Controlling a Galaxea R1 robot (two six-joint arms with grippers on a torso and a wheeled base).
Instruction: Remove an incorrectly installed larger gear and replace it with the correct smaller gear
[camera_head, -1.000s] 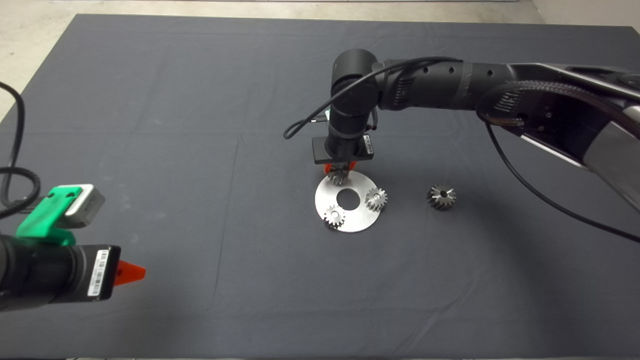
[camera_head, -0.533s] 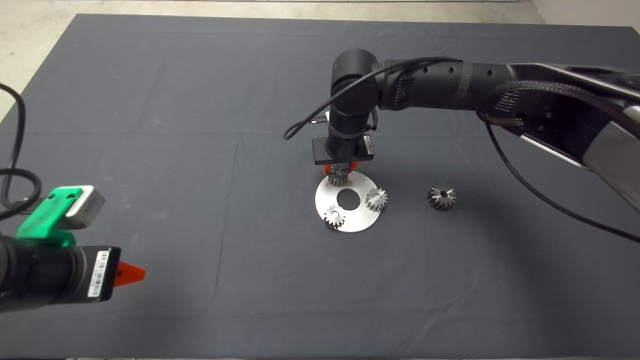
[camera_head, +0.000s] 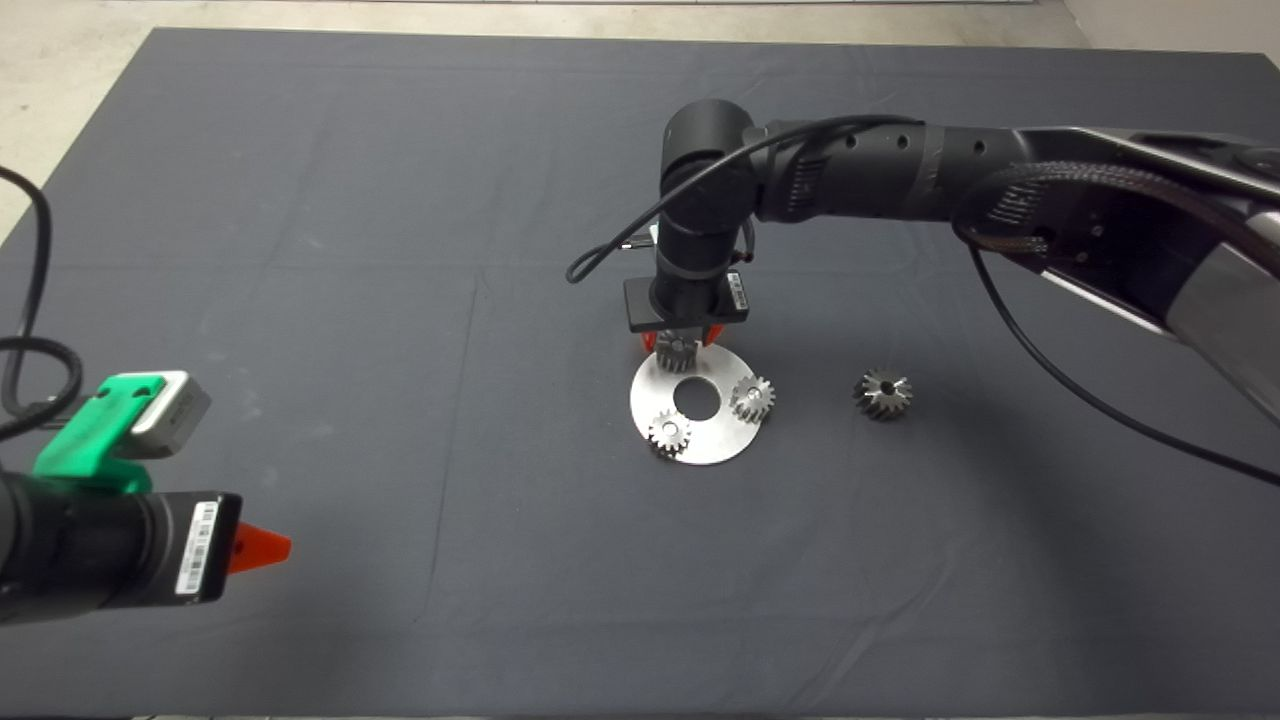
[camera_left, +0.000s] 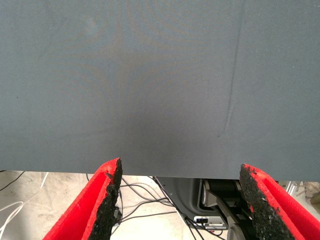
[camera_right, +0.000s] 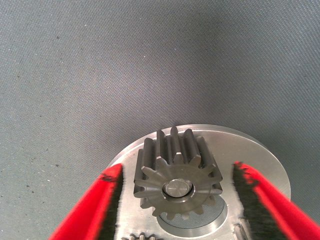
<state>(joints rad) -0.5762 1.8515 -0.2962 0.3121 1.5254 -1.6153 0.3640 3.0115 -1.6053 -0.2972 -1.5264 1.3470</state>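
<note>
Right gripper (camera_right: 176, 200) parted, straddling small gear (camera_right: 175, 181) on disc (camera_right: 265, 165), pads clear of teeth on both sides. Gear seated upright over a pin, axis vertical, directly between the fingers (camera_right: 95, 205); judged released, so next move likely straight up and away. Two more small gears (camera_head: 751, 397) on same disc. Large gear (camera_head: 883, 393) on mat (camera_head: 400, 200), apart from disc, toward the right arm's side. Left gripper (camera_left: 180, 200) parted too, parked at mat's near edge, far from everything.
</note>
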